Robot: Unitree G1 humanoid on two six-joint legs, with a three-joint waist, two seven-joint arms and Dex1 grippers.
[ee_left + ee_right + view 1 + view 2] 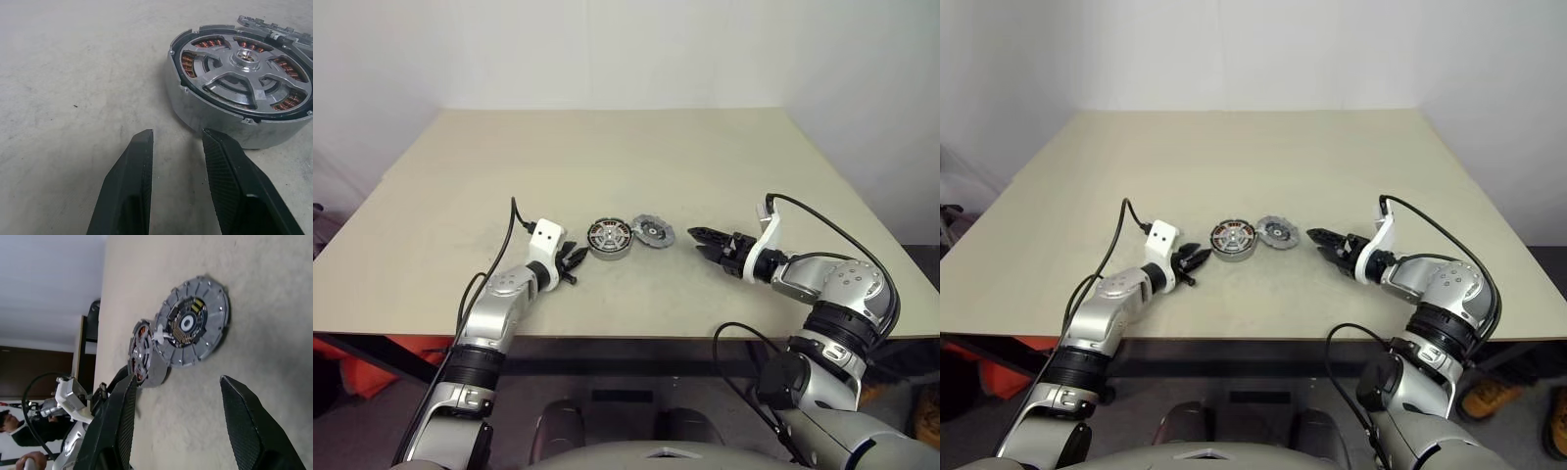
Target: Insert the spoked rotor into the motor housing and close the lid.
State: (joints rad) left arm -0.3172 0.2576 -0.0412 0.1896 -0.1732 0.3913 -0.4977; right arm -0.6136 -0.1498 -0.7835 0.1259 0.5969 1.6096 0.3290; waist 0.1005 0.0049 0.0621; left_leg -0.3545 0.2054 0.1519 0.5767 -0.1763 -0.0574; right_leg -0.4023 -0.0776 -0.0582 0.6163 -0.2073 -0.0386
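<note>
Two grippers low over table (460,186): left gripper (576,264) parted narrowly, empty, just beside motor housing (609,238) with spoked rotor (247,73) seated inside; lid (652,232) touching housing; right gripper (705,242) spread wide, empty.

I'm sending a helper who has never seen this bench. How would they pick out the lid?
On the beige table, two round metal parts lie side by side between the grippers. The lid is the flat grey disc touching the housing, on its right. It has a notched edge and dark hub; the thicker housing shows copper windings.
</note>
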